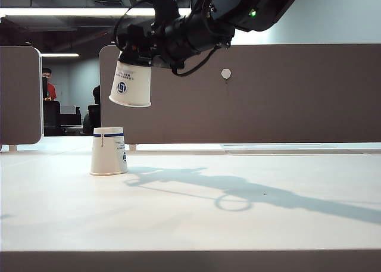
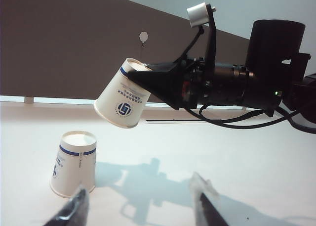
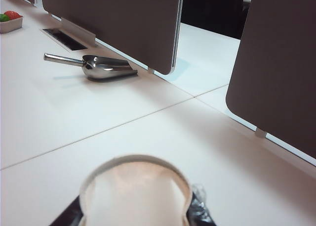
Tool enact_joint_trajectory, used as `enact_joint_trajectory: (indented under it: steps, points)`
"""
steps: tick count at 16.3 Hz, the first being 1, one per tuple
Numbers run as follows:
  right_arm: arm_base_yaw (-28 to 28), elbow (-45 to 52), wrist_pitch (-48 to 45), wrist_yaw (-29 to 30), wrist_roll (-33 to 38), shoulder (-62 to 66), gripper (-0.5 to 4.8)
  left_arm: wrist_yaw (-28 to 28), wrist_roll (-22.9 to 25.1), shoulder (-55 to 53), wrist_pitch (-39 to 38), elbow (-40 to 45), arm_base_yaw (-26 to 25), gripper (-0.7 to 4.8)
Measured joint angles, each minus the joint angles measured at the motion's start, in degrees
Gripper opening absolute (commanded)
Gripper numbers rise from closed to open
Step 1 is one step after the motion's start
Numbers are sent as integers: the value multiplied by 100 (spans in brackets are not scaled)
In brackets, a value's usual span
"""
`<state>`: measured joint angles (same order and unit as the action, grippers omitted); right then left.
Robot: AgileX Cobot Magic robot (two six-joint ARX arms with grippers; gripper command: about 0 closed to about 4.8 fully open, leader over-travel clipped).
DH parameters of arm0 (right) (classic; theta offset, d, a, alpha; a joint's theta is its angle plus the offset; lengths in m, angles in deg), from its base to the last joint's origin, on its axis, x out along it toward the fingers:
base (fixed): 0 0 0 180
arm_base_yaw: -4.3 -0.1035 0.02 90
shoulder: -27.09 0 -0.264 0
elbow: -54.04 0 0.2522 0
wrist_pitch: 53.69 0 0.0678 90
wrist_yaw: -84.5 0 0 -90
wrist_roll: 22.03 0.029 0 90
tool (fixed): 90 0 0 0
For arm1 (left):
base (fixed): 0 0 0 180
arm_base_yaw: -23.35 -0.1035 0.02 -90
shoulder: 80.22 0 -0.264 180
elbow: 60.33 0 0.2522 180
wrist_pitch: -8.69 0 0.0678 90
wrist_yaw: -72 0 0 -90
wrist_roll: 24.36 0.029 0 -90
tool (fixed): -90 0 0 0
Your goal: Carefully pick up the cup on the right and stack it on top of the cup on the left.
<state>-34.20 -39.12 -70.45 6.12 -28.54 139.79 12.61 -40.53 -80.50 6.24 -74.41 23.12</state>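
A white paper cup (image 1: 130, 84) with a blue logo hangs mouth-down and slightly tilted in the air, with my right gripper (image 1: 136, 55) shut on its base end. Below it, a little to the left, the other white cup (image 1: 108, 152) with a blue band stands upside down on the table. The left wrist view shows the held cup (image 2: 121, 101) above the standing cup (image 2: 74, 164). My left gripper (image 2: 140, 199) is open and high over the table beside the standing cup, holding nothing. In the right wrist view the held cup (image 3: 136, 194) fills the space between the fingers.
Grey partition panels (image 1: 268, 93) stand behind the table. Beyond the held cup, a metal scoop (image 3: 96, 66) lies by a partition foot, and a small tray (image 3: 10, 22) with red and green items sits further off. The right arm casts a long shadow (image 1: 238, 191).
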Motion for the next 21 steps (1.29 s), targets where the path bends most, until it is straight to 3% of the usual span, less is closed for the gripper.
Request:
enact_joint_trajectory:
  steps: [11, 14, 21]
  points:
    - [-247, -960, 433, -149, -133, 850, 198, 4, -26, 0, 2, 0, 0, 278]
    - [-247, -1683, 651, -151, -136, 1187, 198, 4, -26, 0, 0, 0, 0, 278]
    - [-262, -1676, 1272, -153, -127, 1397, 198, 4, -31, 0, 2, 0, 0, 278]
